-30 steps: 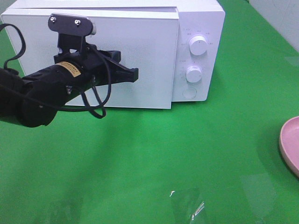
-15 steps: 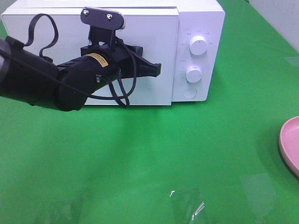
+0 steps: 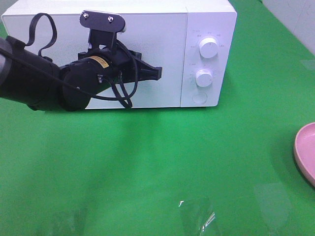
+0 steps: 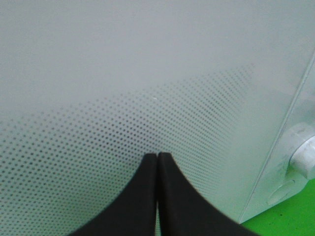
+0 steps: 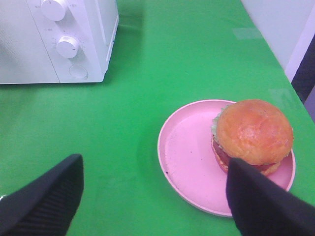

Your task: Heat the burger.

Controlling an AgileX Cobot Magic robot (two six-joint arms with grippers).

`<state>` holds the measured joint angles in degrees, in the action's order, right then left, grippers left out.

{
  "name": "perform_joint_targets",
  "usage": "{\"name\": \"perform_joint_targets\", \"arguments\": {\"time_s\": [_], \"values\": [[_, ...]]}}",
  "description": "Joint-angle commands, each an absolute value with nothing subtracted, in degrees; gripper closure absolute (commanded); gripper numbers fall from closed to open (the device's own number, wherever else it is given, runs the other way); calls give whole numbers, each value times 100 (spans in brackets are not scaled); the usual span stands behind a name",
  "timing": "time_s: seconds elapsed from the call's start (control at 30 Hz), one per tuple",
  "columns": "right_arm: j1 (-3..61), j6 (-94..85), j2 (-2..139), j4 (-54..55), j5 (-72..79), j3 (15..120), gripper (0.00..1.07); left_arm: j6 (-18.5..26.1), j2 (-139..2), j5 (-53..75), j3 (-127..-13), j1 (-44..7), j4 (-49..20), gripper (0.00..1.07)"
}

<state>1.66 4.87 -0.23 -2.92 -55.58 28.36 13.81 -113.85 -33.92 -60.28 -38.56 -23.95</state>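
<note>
Two grippers: left gripper (image 4: 157,162), fingers together, touches the microwave (image 3: 206,29) door; right gripper (image 5: 152,196), apart, hovers near the burger (image 5: 252,132).

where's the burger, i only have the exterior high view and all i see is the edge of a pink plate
Observer: The burger sits on the pink plate, toward one side of it, per the right wrist view.
Operator: is the right hand holding it
Observer: No. The right hand is open, with the plate showing between its fingers, not gripping anything.
Operator: left hand looks like it's on the microwave door, open or shut
Observer: The left wrist view shows the left hand shut, fingertips together right up against the dotted door of the microwave.
</note>
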Motion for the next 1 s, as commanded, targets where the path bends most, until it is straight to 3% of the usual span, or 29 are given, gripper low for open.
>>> {"name": "perform_joint_targets", "arguments": {"time_s": [0.03,0.17,0.23,0.27,0.3,0.33,0.4,0.43,0.47,0.7,0.77,1.0], "values": [[138,464,-183,-269,-5500,2825,32,1404,-11230,-3558,-6154,-3759,-2842,107],[138,464,-183,-269,-5500,2825,32,1404,-10886,-2842,-6039,-3948,-2842,103],[138,464,-183,-269,-5500,2825,32,1404,-10594,-2194,-5873,-4102,-2842,92],[138,464,-183,-269,-5500,2825,32,1404,-10594,-2194,-5873,-4102,-2842,92],[138,464,-183,-269,-5500,2825,32,1404,-10434,-1621,-5804,-4165,-2836,75],[138,464,-183,-269,-5500,2825,32,1404,-10434,-1621,-5804,-4165,-2836,75],[138,464,-183,-269,-5500,2825,32,1398,-10222,-476,-5798,-4211,-2842,18],[138,464,-183,-269,-5500,2825,32,1398,-10222,-476,-5798,-4211,-2842,18],[138,464,-183,-269,-5500,2825,32,1398,-10176,-178,-5798,-4211,-2842,5],[138,464,-183,-269,-5500,2825,32,1398,-9992,1261,-5798,-4211,-2727,8],[138,464,-183,-269,-5500,2825,32,1398,-9826,2303,-5798,-4211,-2412,8],[138,464,-183,-269,-5500,2825,32,1392,-9460,3358,-5798,-4160,-1931,8]]}}
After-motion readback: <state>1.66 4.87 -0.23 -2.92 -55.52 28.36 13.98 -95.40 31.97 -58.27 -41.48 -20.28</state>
